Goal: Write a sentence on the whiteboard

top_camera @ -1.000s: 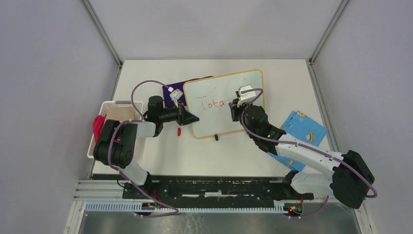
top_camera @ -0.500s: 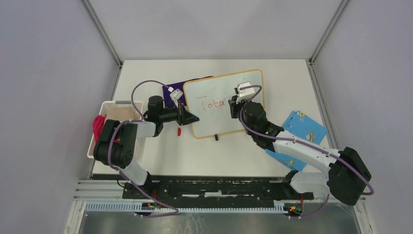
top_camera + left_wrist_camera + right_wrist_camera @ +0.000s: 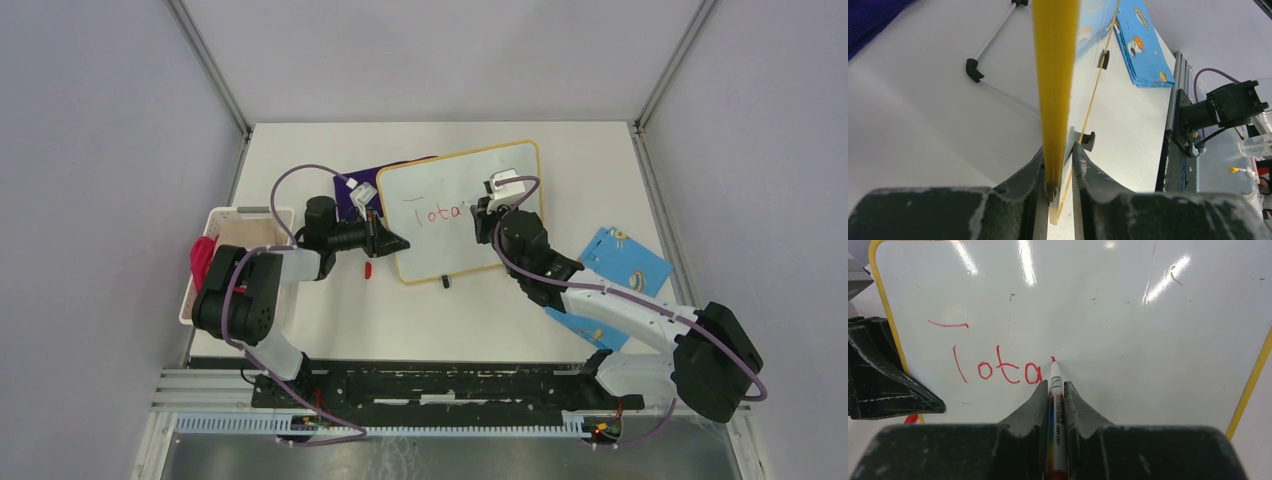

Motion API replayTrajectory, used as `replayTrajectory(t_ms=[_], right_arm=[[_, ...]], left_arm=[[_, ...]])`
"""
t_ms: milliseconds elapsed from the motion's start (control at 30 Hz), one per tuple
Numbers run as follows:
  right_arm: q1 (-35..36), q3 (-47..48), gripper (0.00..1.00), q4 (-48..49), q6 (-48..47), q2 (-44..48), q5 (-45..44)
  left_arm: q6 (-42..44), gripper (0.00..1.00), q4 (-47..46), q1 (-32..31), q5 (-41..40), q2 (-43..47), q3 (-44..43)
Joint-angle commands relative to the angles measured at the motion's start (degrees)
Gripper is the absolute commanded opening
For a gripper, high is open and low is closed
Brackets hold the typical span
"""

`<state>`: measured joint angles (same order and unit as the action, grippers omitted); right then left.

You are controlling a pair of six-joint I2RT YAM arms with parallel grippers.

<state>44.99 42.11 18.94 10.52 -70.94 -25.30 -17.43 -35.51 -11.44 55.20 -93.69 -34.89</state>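
The whiteboard [image 3: 470,180] with its yellow frame lies at the table's middle, two black feet on its near edge. Red writing [image 3: 437,212] reads "Tota", also in the right wrist view [image 3: 998,371]. My left gripper [image 3: 396,243] is shut on the board's left edge [image 3: 1054,100]. My right gripper [image 3: 482,222] is shut on a marker [image 3: 1054,410] with a rainbow stripe; its red tip [image 3: 1052,360] touches the board [image 3: 1128,325] just right of the "a", where a short mark stands.
A purple cloth [image 3: 352,186] lies behind the board's left end. A red cap [image 3: 367,270] lies near the board's near-left corner. A blue patterned cloth [image 3: 618,268] lies at the right. A white basket [image 3: 234,232] with a pink thing stands at the left.
My right gripper has shifted a little right and away along the writing line, and a short red stroke has appeared after the "a". The left gripper has not moved.
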Motion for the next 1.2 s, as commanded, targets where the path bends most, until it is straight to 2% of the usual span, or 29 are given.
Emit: replayTrajectory(t_ms=[0, 333, 767, 1167], right_arm=[[-0.52, -1.7, 0.0, 1.41, 0.58, 1.49, -0.57], [-0.52, -4.75, 0.0, 1.19, 1.49, 3.5, -1.11], [-1.14, 1.54, 0.0, -0.03, -0.48, 3.93, -1.16], [-2.71, 2.98, 0.0, 0.22, -0.51, 1.48, -0.25]], left_arm=[[5.21, 0.02, 4.65, -0.07, -8.33, -0.58, -0.26], [5.21, 0.02, 4.68, -0.16, -8.37, -0.69, -0.26], [5.89, 0.02, 5.77, -0.51, -8.72, -0.52, -0.51], [6.07, 0.02, 5.98, -0.61, -8.75, -0.69, -0.55]])
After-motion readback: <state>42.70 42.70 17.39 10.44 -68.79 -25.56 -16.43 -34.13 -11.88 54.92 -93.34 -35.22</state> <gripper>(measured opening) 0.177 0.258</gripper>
